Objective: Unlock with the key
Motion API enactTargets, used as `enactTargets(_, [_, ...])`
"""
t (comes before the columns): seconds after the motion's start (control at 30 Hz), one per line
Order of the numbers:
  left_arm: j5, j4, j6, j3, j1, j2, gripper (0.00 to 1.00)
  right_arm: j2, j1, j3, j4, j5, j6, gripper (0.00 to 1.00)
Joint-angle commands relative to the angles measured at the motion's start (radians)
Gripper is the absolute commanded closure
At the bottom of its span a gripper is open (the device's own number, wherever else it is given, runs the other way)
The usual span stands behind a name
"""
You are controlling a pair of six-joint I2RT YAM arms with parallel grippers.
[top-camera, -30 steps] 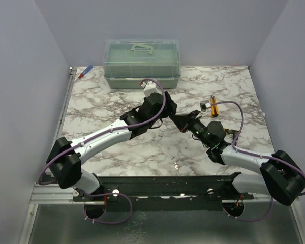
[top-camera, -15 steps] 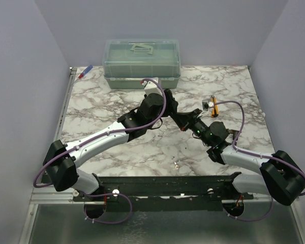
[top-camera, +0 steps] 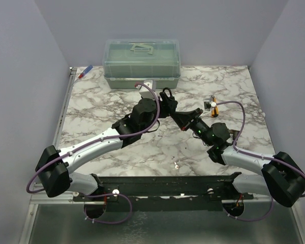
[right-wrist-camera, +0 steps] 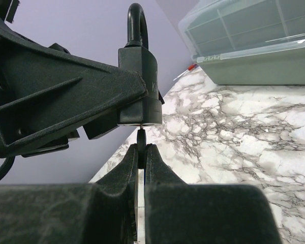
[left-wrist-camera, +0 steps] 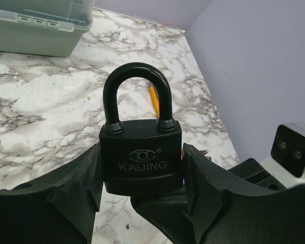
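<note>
**Squarely under the lock: key held blade-up at the padlock's base**

Broadly, your white-and-grey marble table (top-camera: 101,101) carried the whole scene. A translucent green plastic storage box (top-camera: 141,62) with a latched lid stood at its far edge. Your left arm (top-camera: 99,142) reached from the near left corner toward the table's middle. Your right arm (top-camera: 244,157) came in from the near right to meet it there.

Your left gripper (top-camera: 165,104) was spread partway. Its two black fingers (left-wrist-camera: 66,193) pressed against the sides of a black padlock with a looped shackle (left-wrist-camera: 141,157). The padlock was held off the table, upright in the wrist view, with its shackle seated in the body.

Your right gripper (top-camera: 184,118) had its jaws pressed almost together, pinching the tiny key with a round black plastic head (right-wrist-camera: 141,147). The key sat directly below the padlock. Its thin metal blade pointed up and reached the underside of the lock body. You could not tell from either wrist view whether the blade had entered the keyhole.

Well apart, near the right edge, lay a short orange stick (top-camera: 214,108). A red-and-blue pen (top-camera: 85,72) lay at the far left corner, beside the box.
</note>
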Motion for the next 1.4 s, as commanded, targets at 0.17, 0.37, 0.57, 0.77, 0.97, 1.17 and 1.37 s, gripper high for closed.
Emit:
enactTargets(0.17, [0.365, 0.148, -0.043, -0.041, -0.122, -0.041, 1.0, -0.014, -0.006, 0.072, 0.107, 0.027, 0.03, 1.0])
enactTargets(0.37, [0.433, 0.188, -0.02, -0.057, -0.122, -0.054, 1.0, -0.032, -0.006, 0.075, 0.112, 0.006, 0.04, 1.0])
enactTargets(0.57, [0.453, 0.244, 0.001, -0.099, -0.122, -0.083, 1.0, -0.033, -0.007, 0.083, 0.141, -0.059, 0.036, 1.0])
enactTargets(0.77, [0.474, 0.289, 0.018, -0.141, -0.122, -0.113, 1.0, -0.032, -0.007, 0.089, 0.142, -0.069, 0.037, 1.0])
enactTargets(0.97, [0.479, 0.319, 0.039, -0.178, -0.122, -0.146, 1.0, -0.026, -0.006, 0.116, 0.134, -0.095, 0.04, 1.0])
enactTargets(1.17, [0.52, 0.349, 0.062, -0.188, -0.122, -0.165, 1.0, -0.011, -0.006, 0.14, 0.142, -0.12, 0.05, 1.0])
enactTargets(1.37, [0.568, 0.395, 0.105, -0.225, -0.122, -0.197, 1.0, -0.013, -0.008, 0.149, 0.144, -0.138, 0.053, 1.0])
